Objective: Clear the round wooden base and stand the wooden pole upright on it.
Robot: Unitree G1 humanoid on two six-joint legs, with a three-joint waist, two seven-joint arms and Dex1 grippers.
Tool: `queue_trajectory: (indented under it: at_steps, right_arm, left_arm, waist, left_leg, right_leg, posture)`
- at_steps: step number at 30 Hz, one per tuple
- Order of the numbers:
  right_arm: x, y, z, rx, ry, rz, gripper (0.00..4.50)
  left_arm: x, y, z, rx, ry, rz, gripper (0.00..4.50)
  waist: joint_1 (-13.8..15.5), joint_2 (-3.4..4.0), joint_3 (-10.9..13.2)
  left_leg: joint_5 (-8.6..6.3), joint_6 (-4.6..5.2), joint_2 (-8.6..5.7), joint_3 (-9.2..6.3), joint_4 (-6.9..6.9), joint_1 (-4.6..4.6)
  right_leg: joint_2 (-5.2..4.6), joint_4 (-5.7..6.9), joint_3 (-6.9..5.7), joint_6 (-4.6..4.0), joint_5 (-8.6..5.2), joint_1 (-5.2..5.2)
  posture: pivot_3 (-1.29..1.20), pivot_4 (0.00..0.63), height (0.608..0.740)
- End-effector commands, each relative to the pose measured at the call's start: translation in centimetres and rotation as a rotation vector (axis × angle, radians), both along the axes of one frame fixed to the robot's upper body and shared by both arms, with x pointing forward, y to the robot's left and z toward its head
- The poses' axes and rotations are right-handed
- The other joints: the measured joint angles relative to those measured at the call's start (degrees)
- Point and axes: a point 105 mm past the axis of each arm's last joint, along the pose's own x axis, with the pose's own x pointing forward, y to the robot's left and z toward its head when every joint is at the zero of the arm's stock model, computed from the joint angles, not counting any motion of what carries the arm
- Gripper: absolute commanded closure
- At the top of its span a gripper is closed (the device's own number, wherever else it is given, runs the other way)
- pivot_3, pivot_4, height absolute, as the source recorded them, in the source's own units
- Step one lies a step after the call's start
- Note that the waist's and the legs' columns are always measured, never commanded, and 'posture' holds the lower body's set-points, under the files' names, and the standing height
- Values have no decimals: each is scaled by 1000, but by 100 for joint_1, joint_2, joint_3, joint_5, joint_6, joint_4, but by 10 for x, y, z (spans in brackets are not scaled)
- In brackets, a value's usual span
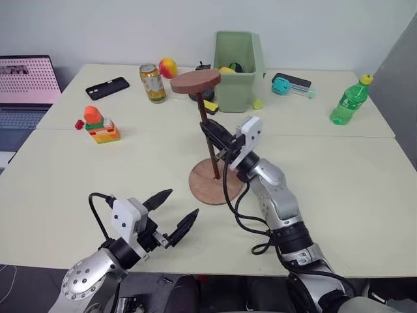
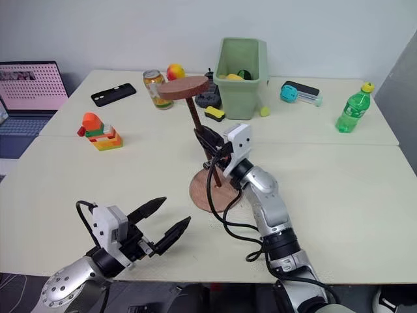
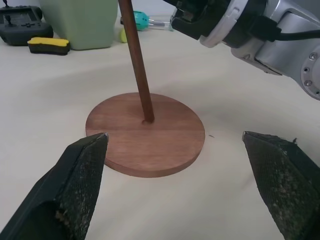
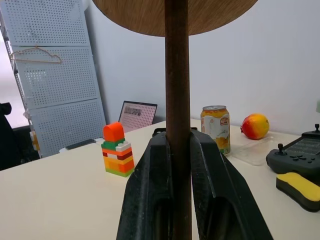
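The round wooden base (image 1: 207,187) lies flat on the table's middle, with nothing else resting on it. The wooden pole (image 1: 208,130) rises from its centre hole (image 3: 148,120), leaning slightly, its disc head (image 1: 195,81) on top. My right gripper (image 1: 215,140) is shut on the pole's rod about halfway up; in the right wrist view both black fingers (image 4: 150,200) press against the rod (image 4: 177,100). My left gripper (image 1: 172,212) hangs open near the table's front edge, left of the base and apart from it, its fingertips (image 3: 82,165) framing the base.
A green bin (image 1: 238,68) stands behind the base, with a black controller (image 3: 20,17) and yellow sponge (image 3: 47,44) beside it. Further off are a can (image 1: 153,83), a fruit (image 1: 168,67), a phone (image 1: 107,87), a block tower (image 1: 101,125), a green bottle (image 1: 348,101) and a laptop (image 1: 26,88).
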Motion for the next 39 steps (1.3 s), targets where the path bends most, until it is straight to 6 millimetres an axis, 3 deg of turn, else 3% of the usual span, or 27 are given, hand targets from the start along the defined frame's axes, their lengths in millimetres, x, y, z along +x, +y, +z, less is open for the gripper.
queue_trajectory:
  at_steps: [1, 22, 39]
  right_arm:
    - [-3, 1, -1, -7, 0, 4, 4330]
    - [-3, 17, 6, 17, -11, 20, 4330]
    - [-3, 16, 10, 40, -43, -5, 4330]
  left_arm:
    - [1, 1, 6, 4, -22, 6, 0]
    - [3, -1, 10, 5, -26, 10, 0]
    - [1, -3, 11, 4, -27, 10, 0]
  waist:
    - [-1, 0, 0]
    - [-4, 0, 0]
    - [-6, 0, 0]
  left_leg:
    - [0, 0, 0, 0, 0, 0]
    - [0, 0, 1, -1, -1, 1]
    - [0, 0, 1, -1, -1, 0]
  right_leg:
    - [0, 0, 1, 0, 0, 0]
    - [0, 0, 0, 0, 0, 0]
    - [0, -1, 1, 0, 0, 0]
  posture:
    - [0, 150, 740]
    - [0, 150, 740]
    - [0, 150, 740]
